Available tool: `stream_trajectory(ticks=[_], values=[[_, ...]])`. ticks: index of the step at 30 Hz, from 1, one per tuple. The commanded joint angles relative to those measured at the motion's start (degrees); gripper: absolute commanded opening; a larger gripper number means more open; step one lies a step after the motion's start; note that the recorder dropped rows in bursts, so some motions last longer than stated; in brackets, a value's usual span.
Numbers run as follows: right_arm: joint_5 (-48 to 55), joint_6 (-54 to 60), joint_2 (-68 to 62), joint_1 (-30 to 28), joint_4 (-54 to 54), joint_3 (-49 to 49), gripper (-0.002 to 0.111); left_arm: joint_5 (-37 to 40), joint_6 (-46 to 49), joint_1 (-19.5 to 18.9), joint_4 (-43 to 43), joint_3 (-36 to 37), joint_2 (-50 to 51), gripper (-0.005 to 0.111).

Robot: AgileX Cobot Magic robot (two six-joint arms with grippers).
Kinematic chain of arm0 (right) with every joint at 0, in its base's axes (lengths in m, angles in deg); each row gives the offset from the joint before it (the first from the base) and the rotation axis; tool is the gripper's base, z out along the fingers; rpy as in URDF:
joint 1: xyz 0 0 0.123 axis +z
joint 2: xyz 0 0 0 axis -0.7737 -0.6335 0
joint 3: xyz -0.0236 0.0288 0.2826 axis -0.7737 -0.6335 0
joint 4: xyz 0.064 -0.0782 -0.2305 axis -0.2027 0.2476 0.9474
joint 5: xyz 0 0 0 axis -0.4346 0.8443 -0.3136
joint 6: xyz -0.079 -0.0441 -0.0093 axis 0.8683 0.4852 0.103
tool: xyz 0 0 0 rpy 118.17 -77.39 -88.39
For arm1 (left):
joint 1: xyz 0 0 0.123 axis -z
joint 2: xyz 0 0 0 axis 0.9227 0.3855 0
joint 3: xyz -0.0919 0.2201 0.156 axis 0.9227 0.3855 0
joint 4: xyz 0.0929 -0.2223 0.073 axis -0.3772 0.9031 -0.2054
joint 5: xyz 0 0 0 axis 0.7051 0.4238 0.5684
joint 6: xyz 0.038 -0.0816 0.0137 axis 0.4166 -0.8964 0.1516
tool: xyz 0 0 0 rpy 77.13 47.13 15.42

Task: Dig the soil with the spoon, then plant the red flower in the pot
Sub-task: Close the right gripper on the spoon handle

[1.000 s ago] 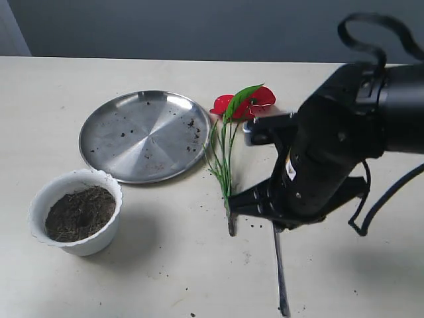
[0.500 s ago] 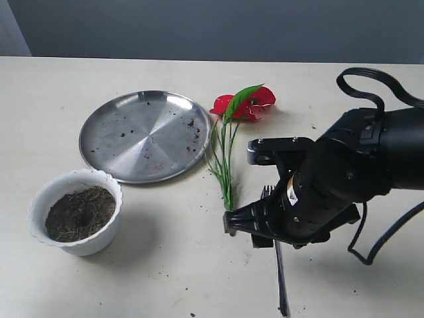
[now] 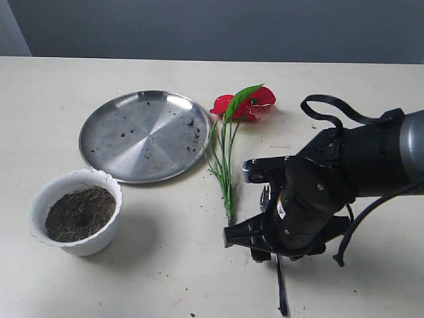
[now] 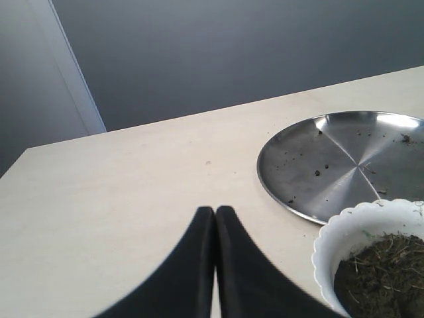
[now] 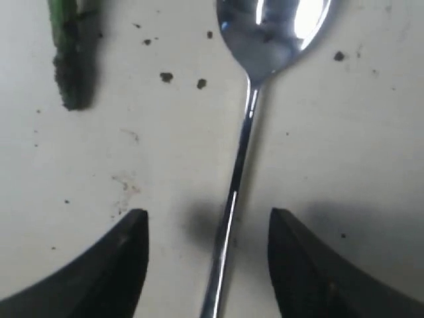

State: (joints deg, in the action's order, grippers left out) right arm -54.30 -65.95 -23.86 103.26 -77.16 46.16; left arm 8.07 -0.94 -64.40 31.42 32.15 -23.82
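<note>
Your right tool (image 5: 207, 265) is sitting low over the spoon (image 5: 255, 99), fingers spread, handle lying between them untouched; your left tool (image 4: 215, 265) is pinched closed, holding nothing, near the pot (image 3: 76, 211); soil (image 3: 79, 212) is filling the pot; the red flower (image 3: 242, 105) is lying on the surface (image 3: 165, 265) beside the steel plate (image 3: 142, 136).
</note>
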Motion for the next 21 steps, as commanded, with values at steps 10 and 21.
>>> stream_trajectory(ticks=[10,21], values=[[-2.07,-3.29,-0.05,0.08,5.89,-0.28,0.053,-0.41,-0.28,0.09,0.05,0.11,-0.24,0.0],[-2.31,-3.29,-0.05,0.08,6.27,-0.28,0.053,-0.41,-0.28,0.09,0.05,0.11,-0.24,0.0]])
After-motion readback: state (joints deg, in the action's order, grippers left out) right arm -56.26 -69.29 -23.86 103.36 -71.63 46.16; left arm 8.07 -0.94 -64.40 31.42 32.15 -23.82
